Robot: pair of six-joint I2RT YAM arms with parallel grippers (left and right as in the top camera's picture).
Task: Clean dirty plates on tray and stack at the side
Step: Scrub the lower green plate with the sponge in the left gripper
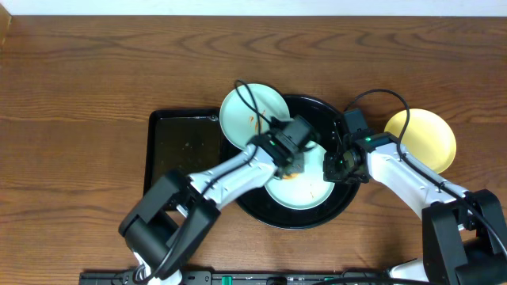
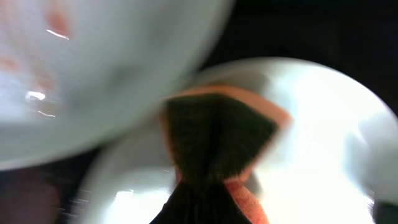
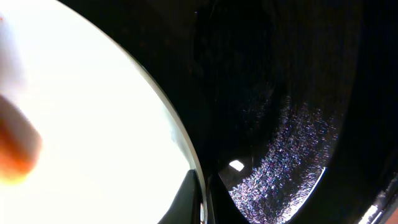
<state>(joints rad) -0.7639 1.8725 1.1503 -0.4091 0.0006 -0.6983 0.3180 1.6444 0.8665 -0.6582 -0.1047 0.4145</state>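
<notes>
On the round black tray [image 1: 346,202] lies a pale mint plate [image 1: 305,192]. My left gripper [image 1: 291,161] is shut on an orange sponge with a dark scrub face [image 2: 217,134], which presses on that plate [image 2: 323,124]. My right gripper [image 1: 337,165] is shut on the plate's right rim [image 3: 198,168], one finger on each side, with the tray floor [image 3: 280,124] beside it. A second mint plate [image 1: 247,115] with orange-brown streaks leans over the tray's upper-left rim. A pale yellow plate [image 1: 424,136] sits on the table to the right of the tray.
A smaller black rectangular tray [image 1: 184,150] lies left of the round tray, touching the streaked plate. Cables loop above both wrists. Bare wooden table [image 1: 95,63] surrounds everything.
</notes>
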